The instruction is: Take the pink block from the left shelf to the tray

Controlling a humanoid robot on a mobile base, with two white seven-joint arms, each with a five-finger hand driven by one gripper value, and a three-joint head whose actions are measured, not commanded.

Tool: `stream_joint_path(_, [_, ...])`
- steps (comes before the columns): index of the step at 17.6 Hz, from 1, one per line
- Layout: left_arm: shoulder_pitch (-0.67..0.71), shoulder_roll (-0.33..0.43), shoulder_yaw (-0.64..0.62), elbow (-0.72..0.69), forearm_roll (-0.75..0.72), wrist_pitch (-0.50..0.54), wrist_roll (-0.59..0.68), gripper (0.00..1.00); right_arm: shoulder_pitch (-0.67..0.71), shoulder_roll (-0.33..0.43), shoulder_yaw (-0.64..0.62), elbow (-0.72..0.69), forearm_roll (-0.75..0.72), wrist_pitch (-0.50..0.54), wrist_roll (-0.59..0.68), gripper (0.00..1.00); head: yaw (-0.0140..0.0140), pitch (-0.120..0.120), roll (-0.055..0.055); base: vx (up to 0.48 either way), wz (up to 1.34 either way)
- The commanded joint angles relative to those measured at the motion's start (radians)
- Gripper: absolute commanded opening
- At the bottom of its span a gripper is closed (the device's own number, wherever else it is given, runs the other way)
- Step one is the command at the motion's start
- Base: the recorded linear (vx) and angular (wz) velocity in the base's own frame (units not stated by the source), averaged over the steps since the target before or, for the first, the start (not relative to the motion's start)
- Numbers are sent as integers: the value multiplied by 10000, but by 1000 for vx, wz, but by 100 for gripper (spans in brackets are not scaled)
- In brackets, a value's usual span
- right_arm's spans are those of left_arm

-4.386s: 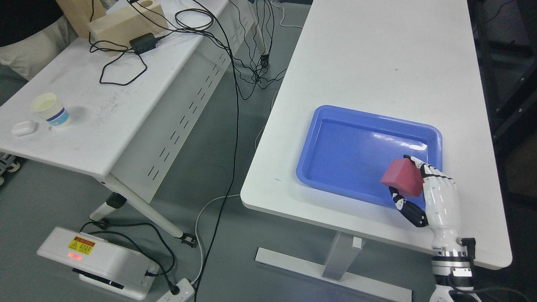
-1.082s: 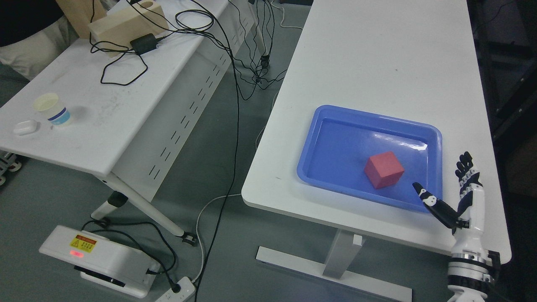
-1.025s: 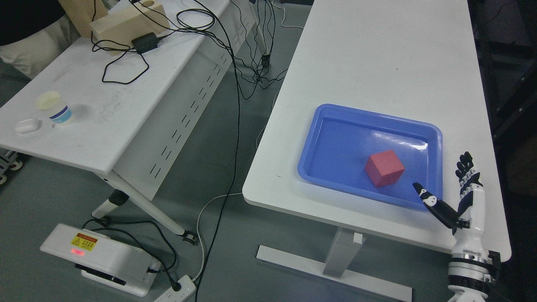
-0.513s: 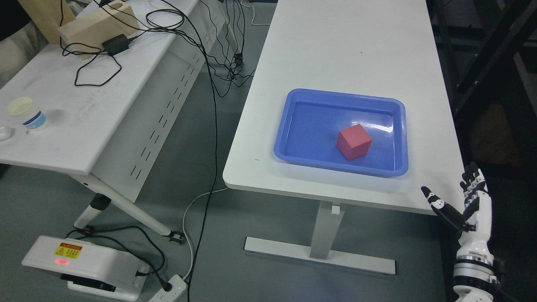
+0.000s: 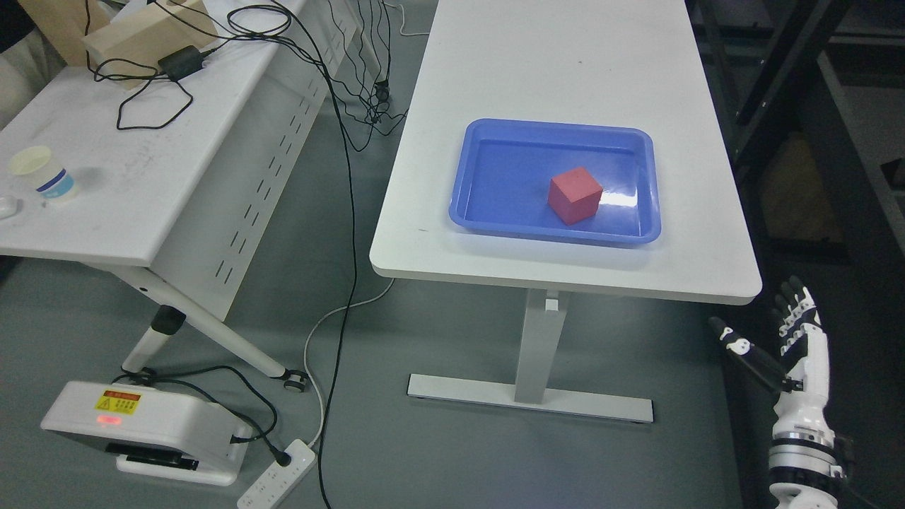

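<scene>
On white table [image 5: 565, 63], near end: blue tray [image 5: 463, 191] w/ pink block [image 5: 575, 195] inside, right of centre, flat on tray floor. Off table, near right: right hand [image 5: 792, 353], fingers spread, empty, well apart from tray.

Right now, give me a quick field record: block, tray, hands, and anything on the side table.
block: pink block resting inside the tray, right of its middle, nothing touching it
tray: blue tray on the white table, near its front edge
right hand: right hand low at the picture's lower right, off the table, fingers spread, holding nothing
left hand: not in view
side table: paper cup, black cables, wooden block
task state: block is in the tray
</scene>
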Motion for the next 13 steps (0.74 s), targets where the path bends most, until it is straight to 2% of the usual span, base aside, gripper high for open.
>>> stream_joint_path(1, [92, 175, 0, 0, -15, 0, 6, 100, 10, -35, -105, 0, -37, 12, 12, 100, 0, 0, 0, -183, 63])
stream_joint_path(13, [92, 175, 0, 0, -15, 0, 6, 100, -5, -20, -105, 15, -68, 27, 28, 100, 0, 0, 0, -106, 72])
